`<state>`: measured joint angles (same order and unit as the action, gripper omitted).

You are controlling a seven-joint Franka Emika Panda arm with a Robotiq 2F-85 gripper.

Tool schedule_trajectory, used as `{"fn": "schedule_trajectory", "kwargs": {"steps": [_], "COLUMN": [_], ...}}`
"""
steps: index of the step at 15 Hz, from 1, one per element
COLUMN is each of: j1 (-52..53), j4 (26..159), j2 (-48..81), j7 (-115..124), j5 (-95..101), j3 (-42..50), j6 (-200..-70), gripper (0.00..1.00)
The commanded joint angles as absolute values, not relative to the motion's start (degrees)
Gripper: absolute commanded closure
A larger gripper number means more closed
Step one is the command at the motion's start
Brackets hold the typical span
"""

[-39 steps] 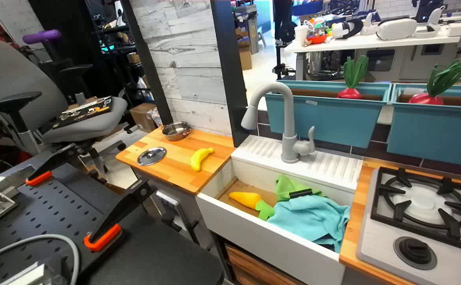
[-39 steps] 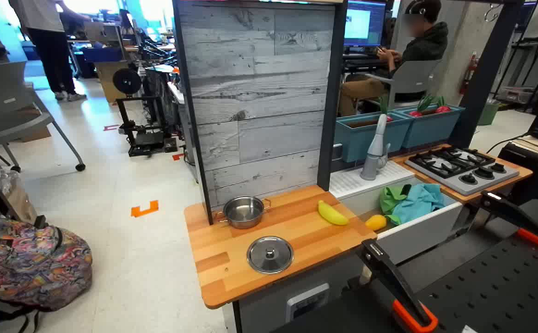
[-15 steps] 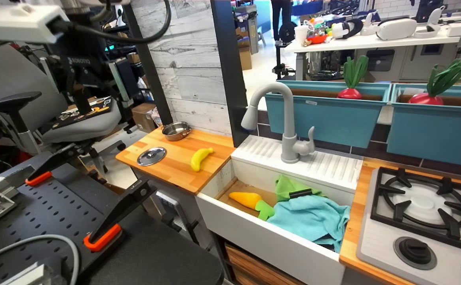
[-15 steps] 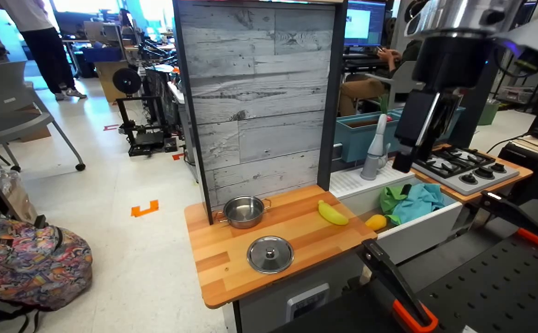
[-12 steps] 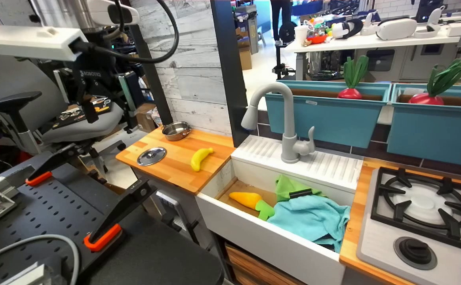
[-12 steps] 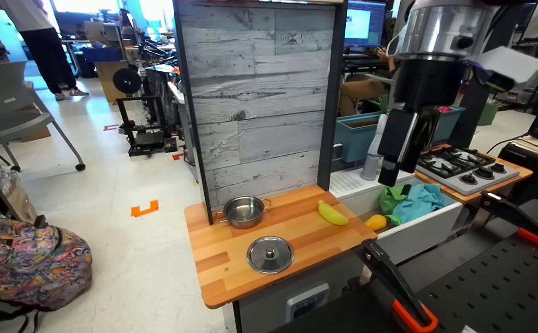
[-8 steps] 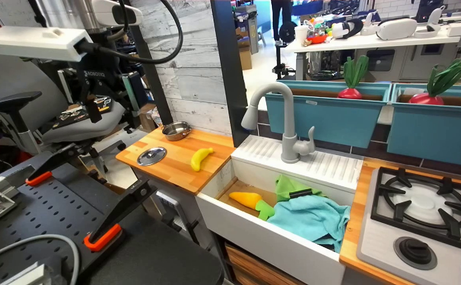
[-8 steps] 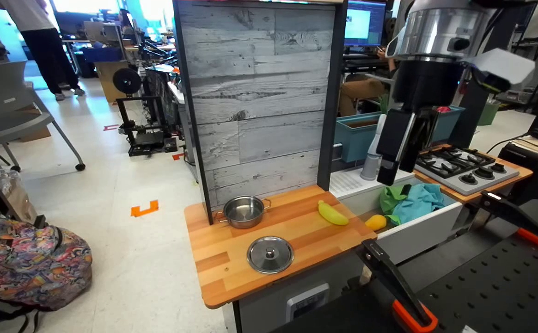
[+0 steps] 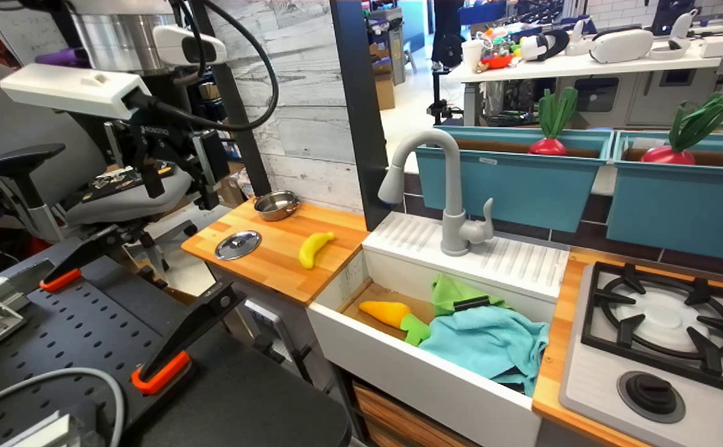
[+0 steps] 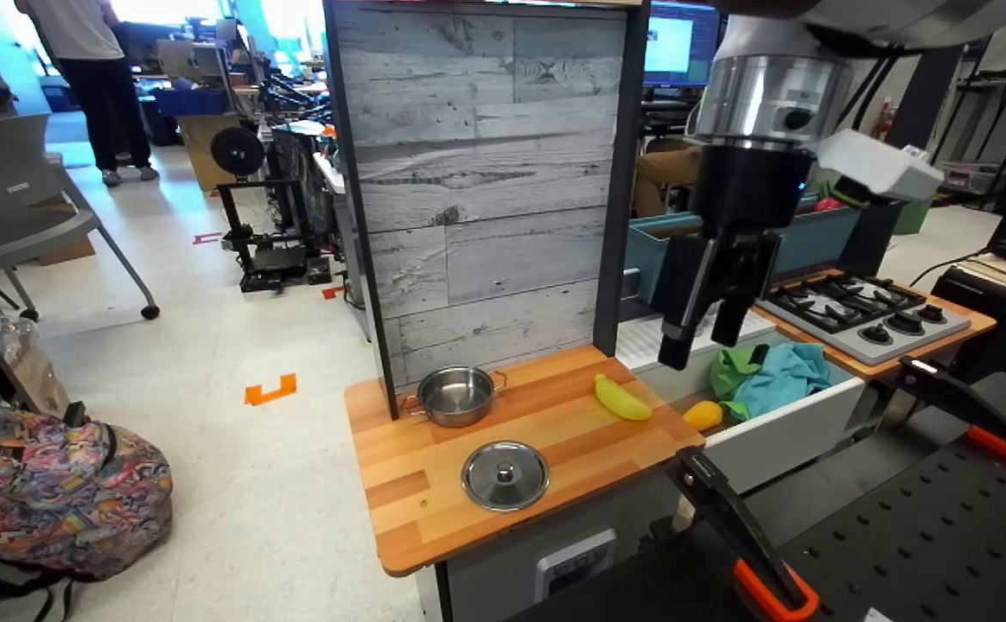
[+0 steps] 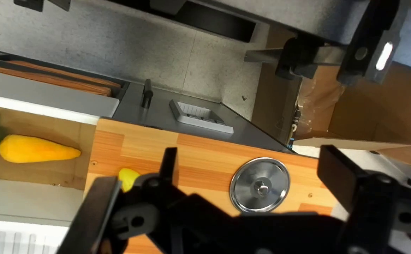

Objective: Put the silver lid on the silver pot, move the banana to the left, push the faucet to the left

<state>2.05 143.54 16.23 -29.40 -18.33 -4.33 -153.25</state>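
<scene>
The silver lid (image 9: 238, 245) lies flat, knob up, on the wooden counter in both exterior views (image 10: 506, 488). The open silver pot (image 9: 277, 214) stands upright behind it, by the wall panel (image 10: 458, 416); the wrist view does not show it. The yellow banana (image 9: 313, 250) lies on the counter near the sink (image 10: 622, 401), partly covered by a finger in the wrist view (image 11: 127, 177). The grey faucet (image 9: 453, 186) has its spout over the sink. My gripper (image 9: 181, 191) is open and empty, high above the counter (image 10: 700, 339); in the wrist view (image 11: 250, 164) the lid shows between its fingers.
The sink (image 9: 423, 379) holds a yellow-orange toy carrot (image 9: 386, 313), a blue cloth (image 9: 486, 341) and a green cloth (image 9: 451, 295). A stove (image 9: 591, 366) stands beyond it. The wall panel (image 9: 299, 124) rises behind the pot. Black clamps (image 9: 187, 326) sit on the dark table edge.
My arm, out of view in the oldest frames, has come in from above. The gripper has moved lower and closer to the counter. The lid, pot, banana and faucet have not moved.
</scene>
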Motion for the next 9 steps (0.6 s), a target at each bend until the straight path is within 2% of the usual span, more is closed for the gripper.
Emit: {"fn": "schedule_trajectory", "kwargs": {"steps": [1,9], "j1": [0.3,3.5], "j4": [137.8,126.7], "j2": [24.1,40.1], "j7": [-24.9,-14.0], "j5": [-18.5,-9.6], "j3": [-8.7,-11.2], "j6": [-158.8,-166.5], "gripper": [0.00,0.00]}}
